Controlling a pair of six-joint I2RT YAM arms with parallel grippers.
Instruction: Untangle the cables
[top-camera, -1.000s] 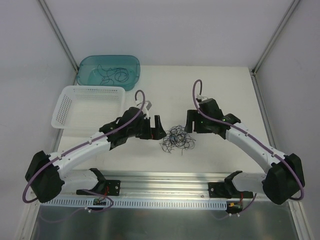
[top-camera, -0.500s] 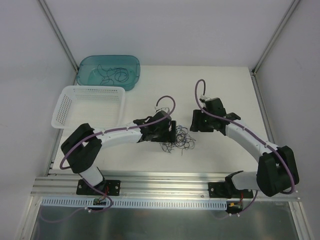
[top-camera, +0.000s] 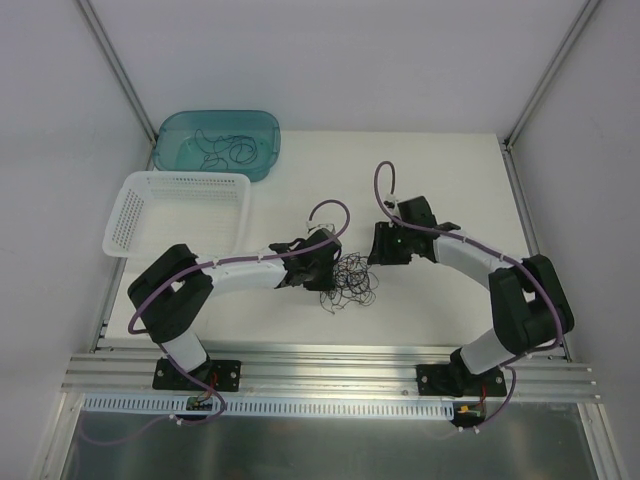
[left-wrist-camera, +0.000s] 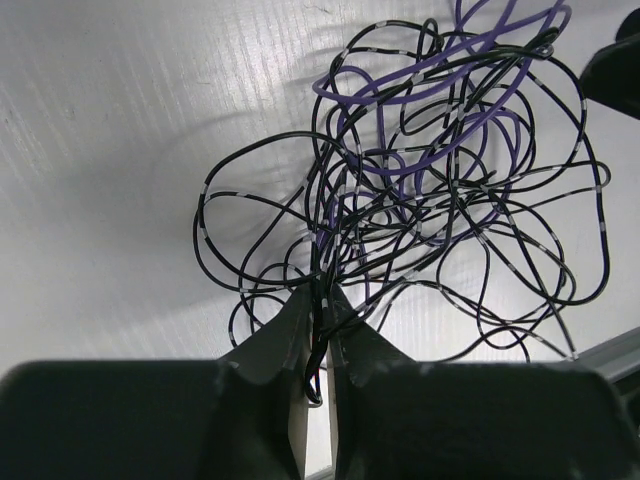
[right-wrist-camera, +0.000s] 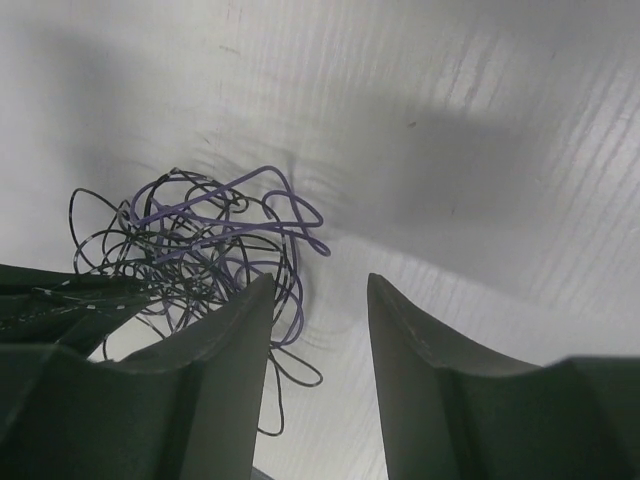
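Observation:
The cables (top-camera: 352, 280) lie as one loose tangle of thin dark wires on the white table between the two arms. In the left wrist view the cables (left-wrist-camera: 430, 190) show black strands mixed with a thin purple one. My left gripper (top-camera: 328, 272) is at the tangle's left edge, and in its own view the left gripper (left-wrist-camera: 320, 296) is shut on a few black strands. My right gripper (top-camera: 378, 246) hovers at the tangle's upper right. The right wrist view shows the right gripper (right-wrist-camera: 320, 287) open with bare table between its fingers, and the cables (right-wrist-camera: 200, 240) just left of its left finger.
A teal tub (top-camera: 170, 135) at the back left holds a few more thin wires. A white mesh basket (top-camera: 130, 215) stands in front of it. A metal rail (top-camera: 330, 360) runs along the near table edge.
The left arm swung right to the tangle and its gripper shut on some strands. The right gripper moved left toward the tangle and its fingers narrowed.

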